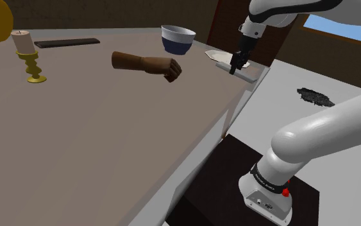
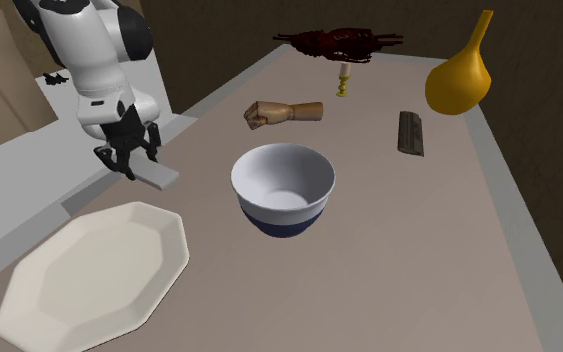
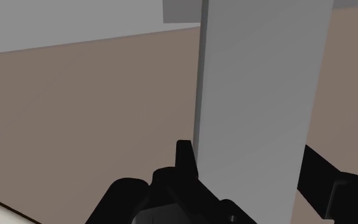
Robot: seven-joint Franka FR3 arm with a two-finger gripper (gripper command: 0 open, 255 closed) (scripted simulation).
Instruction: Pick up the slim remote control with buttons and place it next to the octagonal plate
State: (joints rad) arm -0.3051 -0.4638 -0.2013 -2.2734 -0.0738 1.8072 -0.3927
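Nearest in the second exterior view lies the pale octagonal plate [image 2: 89,265], flat on the brown table [image 2: 419,250] at the near left corner. Just beyond its far edge, close to the table's left border, the gripper [image 2: 141,163] points straight down over the remote [image 2: 159,178], which is drawn here as a plain grey slab. In the wrist view the two black fingers [image 3: 185,156] press on the long sides of the remote [image 3: 260,95], so it is clasped across its narrow width, I think because this is the only span the fingers can close around. The remote is near the plate but does not touch it, which fits the wanted place. Whether it rests on the table or hangs just above it, I cannot tell. To the right of the gripper stands a white and blue bowl [image 2: 284,185], well apart, so it should not disturb a release. Farther away are a wooden hand [image 2: 287,112], a candlestick [image 2: 344,82], a dark bar [image 2: 411,132] and a yellow vase [image 2: 461,78].
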